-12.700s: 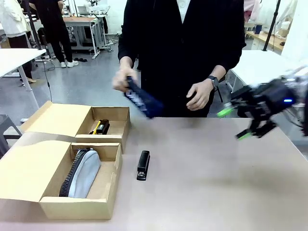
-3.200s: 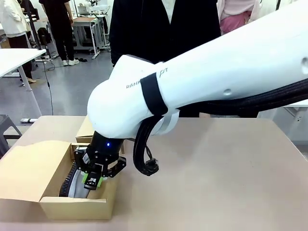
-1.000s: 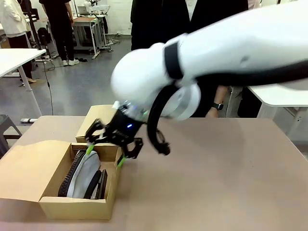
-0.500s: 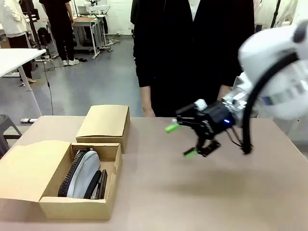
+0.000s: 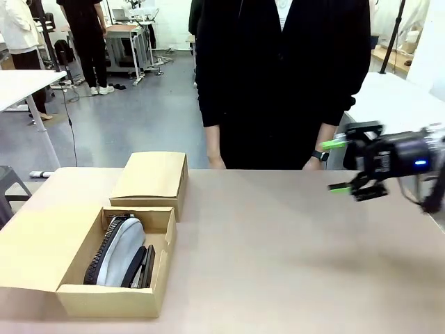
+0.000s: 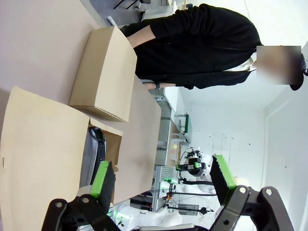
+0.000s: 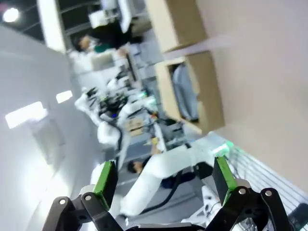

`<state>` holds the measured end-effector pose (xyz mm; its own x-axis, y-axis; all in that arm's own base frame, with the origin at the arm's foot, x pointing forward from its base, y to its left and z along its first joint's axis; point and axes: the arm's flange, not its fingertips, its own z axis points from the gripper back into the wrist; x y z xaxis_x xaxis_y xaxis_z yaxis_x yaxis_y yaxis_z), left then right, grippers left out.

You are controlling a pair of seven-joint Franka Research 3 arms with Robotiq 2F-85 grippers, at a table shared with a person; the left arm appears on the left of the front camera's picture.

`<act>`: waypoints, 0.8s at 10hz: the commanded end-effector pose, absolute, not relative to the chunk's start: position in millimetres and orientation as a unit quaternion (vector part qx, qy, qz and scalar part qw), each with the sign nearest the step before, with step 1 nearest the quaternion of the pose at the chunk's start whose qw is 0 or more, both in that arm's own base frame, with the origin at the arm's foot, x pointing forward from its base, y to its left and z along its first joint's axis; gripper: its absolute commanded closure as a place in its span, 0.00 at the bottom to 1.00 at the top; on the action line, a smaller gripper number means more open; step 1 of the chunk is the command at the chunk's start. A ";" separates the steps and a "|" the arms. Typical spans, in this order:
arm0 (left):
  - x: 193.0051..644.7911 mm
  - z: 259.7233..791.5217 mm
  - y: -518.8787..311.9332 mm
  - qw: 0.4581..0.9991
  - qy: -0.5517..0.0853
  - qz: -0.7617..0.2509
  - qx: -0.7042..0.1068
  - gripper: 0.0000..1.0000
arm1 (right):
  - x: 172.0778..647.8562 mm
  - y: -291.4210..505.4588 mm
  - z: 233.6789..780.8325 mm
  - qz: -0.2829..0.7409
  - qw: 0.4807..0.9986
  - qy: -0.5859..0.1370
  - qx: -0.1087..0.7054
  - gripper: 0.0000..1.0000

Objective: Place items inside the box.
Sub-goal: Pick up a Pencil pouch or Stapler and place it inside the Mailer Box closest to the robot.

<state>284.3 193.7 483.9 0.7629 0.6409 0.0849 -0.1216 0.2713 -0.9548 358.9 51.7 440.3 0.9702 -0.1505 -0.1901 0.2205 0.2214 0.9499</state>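
Two brown cardboard boxes lie at the table's left. The near box is uncovered and holds a grey zip pouch (image 5: 122,245) with a black stapler (image 5: 142,266) along its right side. A flap lid (image 5: 151,175) covers the far box. My right gripper (image 5: 336,165) hovers open and empty over the table's far right, well away from the boxes. In the left wrist view my left gripper (image 6: 162,174) is open and empty off to the side of the boxes, pointing across the table. The right wrist view has the right gripper (image 7: 164,177) open, the boxes (image 7: 211,103) far off.
A person in black (image 5: 281,76) stands at the far edge, a hand (image 5: 217,164) at the table's rim and a watch (image 5: 319,156) on the other wrist. The near lid (image 5: 38,243) lies folded out to the left. Bare tabletop (image 5: 278,257) stretches right of the boxes.
My right gripper has swung from above the near box across the table to the far right, staying open. The stapler and pouch have stayed in the box.
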 end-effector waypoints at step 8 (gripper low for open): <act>281.3 481.5 190.4 0.760 -0.240 0.244 -0.553 0.00 | 268.7 -77.9 405.1 -0.007 0.734 0.118 0.669 0.00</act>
